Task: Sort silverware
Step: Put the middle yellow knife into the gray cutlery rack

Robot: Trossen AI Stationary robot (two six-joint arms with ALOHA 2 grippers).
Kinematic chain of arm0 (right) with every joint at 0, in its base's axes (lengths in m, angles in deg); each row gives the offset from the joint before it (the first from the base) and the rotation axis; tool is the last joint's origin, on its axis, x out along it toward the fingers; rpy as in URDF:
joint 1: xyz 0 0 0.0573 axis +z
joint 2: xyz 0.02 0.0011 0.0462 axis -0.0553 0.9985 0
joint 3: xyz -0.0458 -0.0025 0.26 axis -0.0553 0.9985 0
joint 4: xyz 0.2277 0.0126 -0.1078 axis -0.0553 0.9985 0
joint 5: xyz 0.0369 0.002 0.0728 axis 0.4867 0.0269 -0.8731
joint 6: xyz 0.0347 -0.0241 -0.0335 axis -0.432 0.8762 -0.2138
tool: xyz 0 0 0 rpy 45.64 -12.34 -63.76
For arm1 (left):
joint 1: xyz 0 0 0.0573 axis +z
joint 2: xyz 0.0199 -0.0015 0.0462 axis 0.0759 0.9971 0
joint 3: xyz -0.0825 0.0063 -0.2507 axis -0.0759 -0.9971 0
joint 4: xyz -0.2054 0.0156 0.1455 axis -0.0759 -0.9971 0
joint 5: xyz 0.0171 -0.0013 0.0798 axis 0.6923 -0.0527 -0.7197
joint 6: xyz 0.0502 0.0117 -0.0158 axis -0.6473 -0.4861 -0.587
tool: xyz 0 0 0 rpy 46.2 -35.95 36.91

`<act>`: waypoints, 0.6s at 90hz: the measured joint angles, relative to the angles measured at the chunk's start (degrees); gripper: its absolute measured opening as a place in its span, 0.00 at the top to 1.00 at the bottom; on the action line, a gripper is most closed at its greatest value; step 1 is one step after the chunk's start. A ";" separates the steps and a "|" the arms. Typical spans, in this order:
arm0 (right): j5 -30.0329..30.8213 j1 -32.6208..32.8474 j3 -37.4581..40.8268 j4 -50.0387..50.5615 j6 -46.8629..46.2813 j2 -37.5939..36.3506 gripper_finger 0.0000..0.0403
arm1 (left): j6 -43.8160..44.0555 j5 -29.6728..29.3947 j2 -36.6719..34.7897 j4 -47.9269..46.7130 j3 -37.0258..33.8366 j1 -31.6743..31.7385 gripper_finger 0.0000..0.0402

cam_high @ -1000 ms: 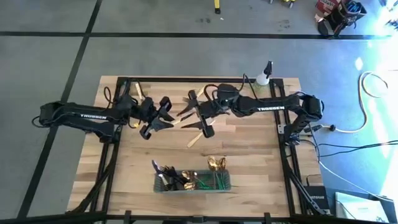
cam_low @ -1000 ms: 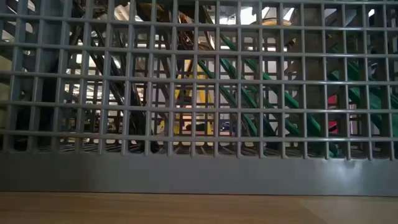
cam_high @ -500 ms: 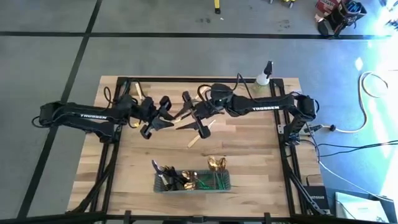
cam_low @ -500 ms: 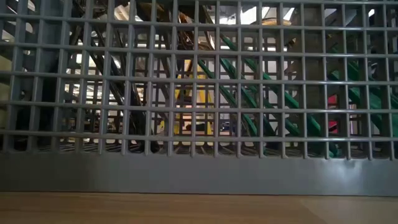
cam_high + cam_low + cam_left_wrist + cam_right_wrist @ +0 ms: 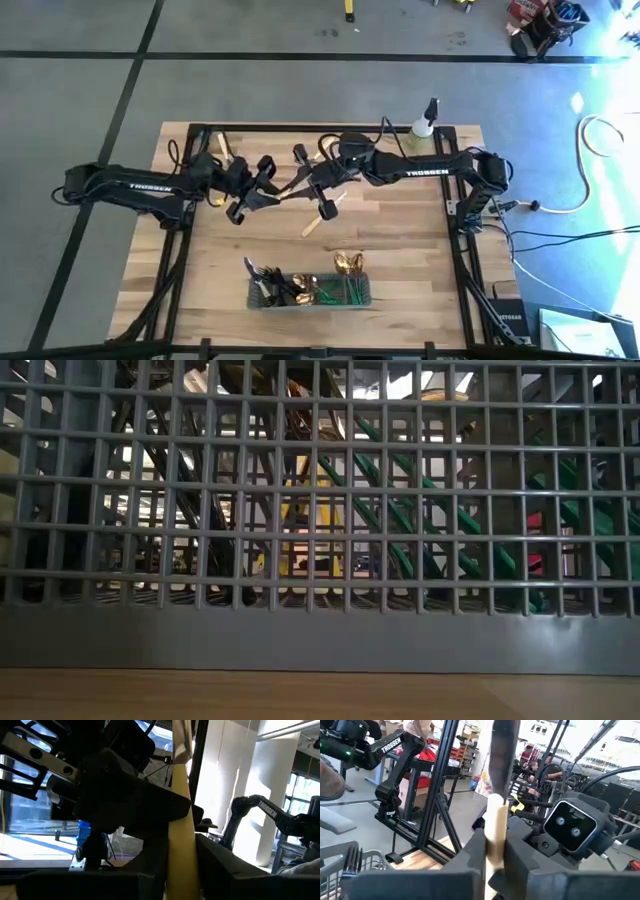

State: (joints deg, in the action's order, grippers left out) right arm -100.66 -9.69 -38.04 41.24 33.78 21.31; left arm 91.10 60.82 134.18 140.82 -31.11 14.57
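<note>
Mostly blocked low view, grey mesh caddy filling it, both grippers meeting mid-table, left gripper and right gripper each clamped on one cream-handled utensil, its head cut off.

Two matte black jointed arms, white TROSSEN lettering along each forearm, black cables looped at the joints, chunky angular black gripper housings, left gripper, right gripper, blocky dark fingers

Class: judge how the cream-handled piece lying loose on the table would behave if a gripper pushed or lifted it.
The cream-handled piece looks slim and straight, so probably stiff and light. Lying flat on the table, it would likely slide or spin, not tip. Its smooth handle may slip.
</note>
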 joint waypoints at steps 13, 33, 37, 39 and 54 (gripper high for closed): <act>-0.04 0.00 0.00 0.27 -1.03 0.00 0.96 | -0.80 -0.01 0.00 -0.76 0.00 0.00 0.82; -0.02 0.04 0.00 1.23 -1.89 -0.28 0.96 | -2.99 0.77 -0.20 -0.93 0.00 0.10 0.80; -0.20 0.07 0.02 1.65 -2.84 -0.54 0.96 | -3.06 1.76 -0.26 -0.77 0.00 0.30 0.78; -0.84 0.07 0.02 1.69 -3.33 -0.62 0.96 | -3.04 2.22 -0.43 -0.52 0.00 0.38 0.76; -2.14 0.24 0.02 1.91 -5.31 -1.29 0.97 | -3.15 3.14 -3.39 -0.33 0.00 1.37 0.59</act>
State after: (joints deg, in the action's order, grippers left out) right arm -102.79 -9.45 -38.01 43.15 28.47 20.02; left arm 87.95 63.96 130.80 140.49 -31.11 15.94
